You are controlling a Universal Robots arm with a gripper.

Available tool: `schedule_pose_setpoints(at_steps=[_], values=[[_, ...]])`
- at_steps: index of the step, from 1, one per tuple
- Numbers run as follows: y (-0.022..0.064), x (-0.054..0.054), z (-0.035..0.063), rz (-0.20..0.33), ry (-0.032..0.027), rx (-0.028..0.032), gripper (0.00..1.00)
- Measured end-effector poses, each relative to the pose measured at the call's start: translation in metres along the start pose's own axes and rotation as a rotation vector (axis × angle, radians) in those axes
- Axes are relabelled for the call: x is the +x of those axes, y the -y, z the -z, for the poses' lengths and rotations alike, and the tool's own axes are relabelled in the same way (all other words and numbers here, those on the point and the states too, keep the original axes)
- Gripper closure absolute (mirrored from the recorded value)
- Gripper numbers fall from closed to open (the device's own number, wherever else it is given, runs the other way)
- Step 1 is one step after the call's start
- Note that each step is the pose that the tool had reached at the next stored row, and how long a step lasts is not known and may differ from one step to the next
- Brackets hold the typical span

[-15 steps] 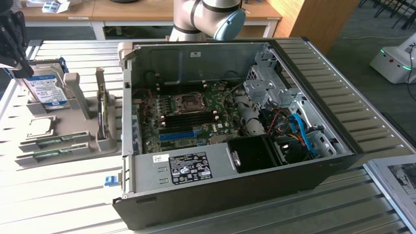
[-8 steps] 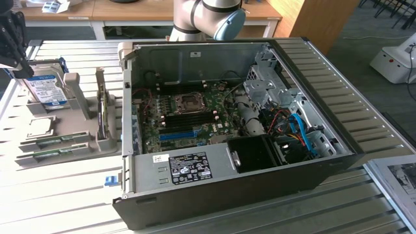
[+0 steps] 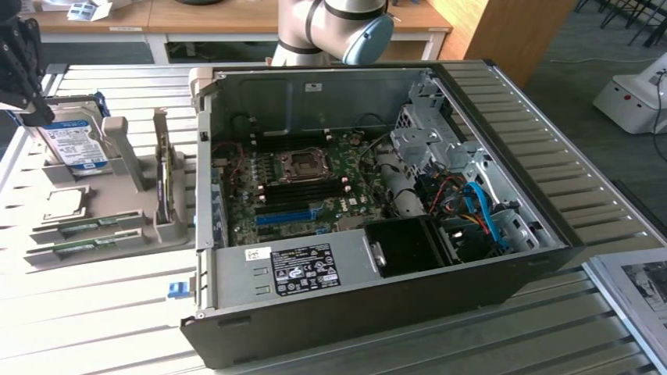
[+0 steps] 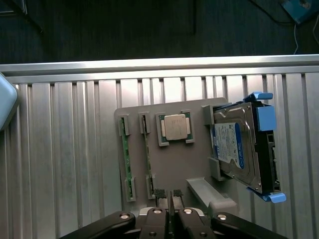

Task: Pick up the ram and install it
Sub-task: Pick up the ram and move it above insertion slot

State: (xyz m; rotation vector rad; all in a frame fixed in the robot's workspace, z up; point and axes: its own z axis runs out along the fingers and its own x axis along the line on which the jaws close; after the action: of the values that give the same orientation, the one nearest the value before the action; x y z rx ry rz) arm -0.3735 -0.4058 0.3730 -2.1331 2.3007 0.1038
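Slatted metal table [image 4: 60,149] with grey tray [image 4: 174,164]
We see the claw [image 4: 169,195] closed, empty; the ram [image 4: 147,154] lies in the tray just beside it, long axis along the slats, away from the hard drive [image 4: 239,149]

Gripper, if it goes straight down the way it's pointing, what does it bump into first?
Probably the bare gray tray. The gripper points down at a spot between the nearer ram stick and the pale stand. Depth is hard to judge from the wrist view, so that's a best guess.
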Motion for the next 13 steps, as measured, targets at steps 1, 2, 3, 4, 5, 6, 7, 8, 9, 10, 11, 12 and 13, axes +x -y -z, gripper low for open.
schedule_pose_setpoints(at_steps=[1, 2, 3, 4, 5, 6, 7, 8, 9, 10, 11, 12, 13], values=[[0.0, 0.0, 0.0, 0.0, 0.0001, 0.0, 0.84], [0.0, 0.0, 0.0, 0.0, 0.0001, 0.0001, 0.77], [0.0, 0.0, 0.0, 0.0, 0.0001, 0.0, 0.77], [0.0, 0.0, 0.0, 0.0, 0.0001, 0.0001, 0.71], [0.0, 0.0, 0.0, 0.0, 0.0001, 0.0, 0.71], [0.0, 0.0, 0.0, 0.0, 0.0001, 0.0, 0.71], [0.0, 0.0, 0.0, 0.0, 0.0001, 0.0, 0.71], [0.0, 0.0, 0.0, 0.0, 0.0, 0.0, 0.71], [0.0, 0.0, 0.0, 0.0, 0.0001, 0.0, 0.71], [0.0, 0.0, -0.0003, 0.0, 0.0001, 0.0, 0.71], [0.0001, 0.0, -0.0007, 0.0, 0.0002, 0.0002, 0.71], [0.0001, 0.0, -0.0013, 0.0, 0.0002, 0.0003, 0.71], [0.0001, 0.0001, -0.0022, 0.0, 0.0002, 0.0002, 0.71]])
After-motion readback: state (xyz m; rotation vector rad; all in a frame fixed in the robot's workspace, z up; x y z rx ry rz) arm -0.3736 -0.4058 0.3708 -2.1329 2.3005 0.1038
